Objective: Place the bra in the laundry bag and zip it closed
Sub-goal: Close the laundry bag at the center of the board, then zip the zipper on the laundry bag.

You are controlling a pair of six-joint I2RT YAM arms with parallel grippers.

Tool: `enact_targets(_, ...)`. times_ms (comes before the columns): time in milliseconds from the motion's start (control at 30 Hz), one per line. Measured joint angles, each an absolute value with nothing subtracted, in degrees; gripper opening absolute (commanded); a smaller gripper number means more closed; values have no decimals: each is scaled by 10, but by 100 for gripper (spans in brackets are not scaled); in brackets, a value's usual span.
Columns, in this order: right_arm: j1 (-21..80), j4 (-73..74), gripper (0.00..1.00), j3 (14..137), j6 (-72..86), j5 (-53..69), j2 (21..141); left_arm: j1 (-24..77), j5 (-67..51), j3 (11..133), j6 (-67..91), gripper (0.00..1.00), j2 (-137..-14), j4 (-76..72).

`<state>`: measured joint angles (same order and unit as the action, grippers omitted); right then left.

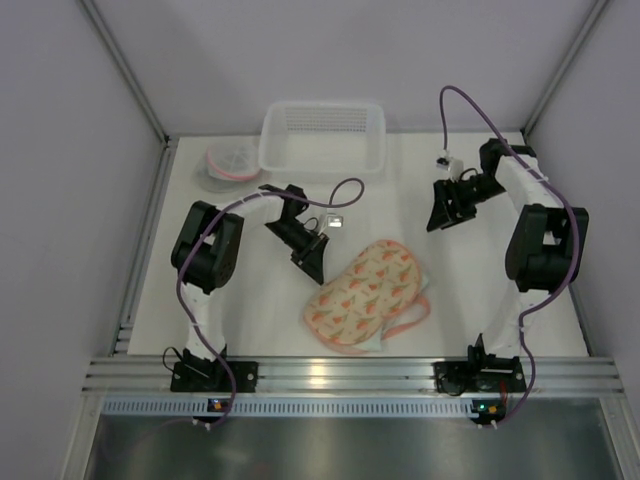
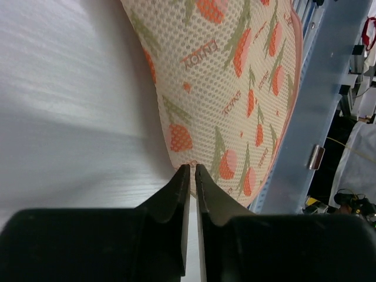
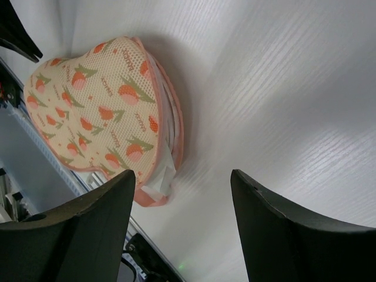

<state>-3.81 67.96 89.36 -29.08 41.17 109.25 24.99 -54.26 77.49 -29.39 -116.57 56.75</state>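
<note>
From above, the laundry bag (image 1: 362,292) lies flat on the white table (image 1: 480,290), near the front edge and between the two arms; the left gripper (image 1: 312,268) points down at the bag's far left edge, and the right gripper (image 1: 438,218) hangs well apart from the bag on the right; a white basket (image 1: 322,138) stands at the back.

In the left wrist view, the left gripper (image 2: 192,170) has its jaws almost together, with only a thin slit between them; the tips meet the laundry bag (image 2: 235,76) at its rim; whether they pinch the mesh cannot be told.

In the right wrist view, the right gripper (image 3: 181,176) has its jaws wide apart, holding and touching nothing, above the table (image 3: 282,94); the laundry bag (image 3: 88,106) gapes along its pink-edged side, where white fabric (image 3: 160,176), seemingly the bra, shows inside.
</note>
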Motion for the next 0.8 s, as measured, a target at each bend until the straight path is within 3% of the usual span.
enact_targets(100, -42, 680, 67, 894, -289, 412, 1093, 255, -535, 799, -290, 38, -1179, 568)
enact_targets(167, -46, 680, 67, 894, -289, 412, 1093, 255, -525, 805, -285, 50, -1187, 568)
enact_targets(467, -55, 680, 67, 894, -289, 412, 1094, 260, -511, 765, -300, 55, -1189, 577)
enact_targets(533, -55, 682, 67, 898, -289, 412, 1097, 269, -520, 748, -304, 49, -1188, 587)
enact_targets(600, -55, 682, 67, 905, -289, 412, 1103, 279, -522, 736, -305, 28, -1188, 591)
enact_targets(733, -55, 682, 67, 911, -289, 411, 1105, 292, -521, 736, -309, 1, -1188, 597)
enact_targets(800, -56, 682, 67, 912, -289, 411, 1105, 291, -513, 745, -311, 0, -1188, 599)
